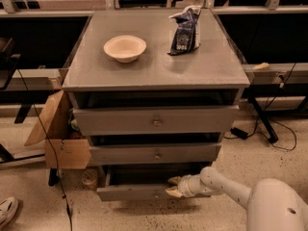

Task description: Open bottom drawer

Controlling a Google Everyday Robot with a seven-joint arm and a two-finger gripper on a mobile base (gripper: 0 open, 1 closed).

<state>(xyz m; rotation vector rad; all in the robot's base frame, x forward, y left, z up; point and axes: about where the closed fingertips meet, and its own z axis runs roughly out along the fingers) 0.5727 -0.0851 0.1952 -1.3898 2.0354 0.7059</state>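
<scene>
The grey cabinet has three drawers. The bottom drawer (130, 192) is the slimmest front and stands pulled out a little, with a dark gap above its front panel. Its small knob (157, 194) is just left of my gripper. My gripper (173, 186) sits at the drawer's front, right of centre, with one pale fingertip (173, 180) above the panel's top edge and the other in front of it. The white arm (226, 186) reaches in from the lower right.
The middle drawer (155, 154) and top drawer (155, 120) sit above. A bowl (124, 47) and a dark snack bag (185, 30) rest on the cabinet top (96, 66). A cardboard box (60, 138) stands at the left, with cables on the floor at both sides.
</scene>
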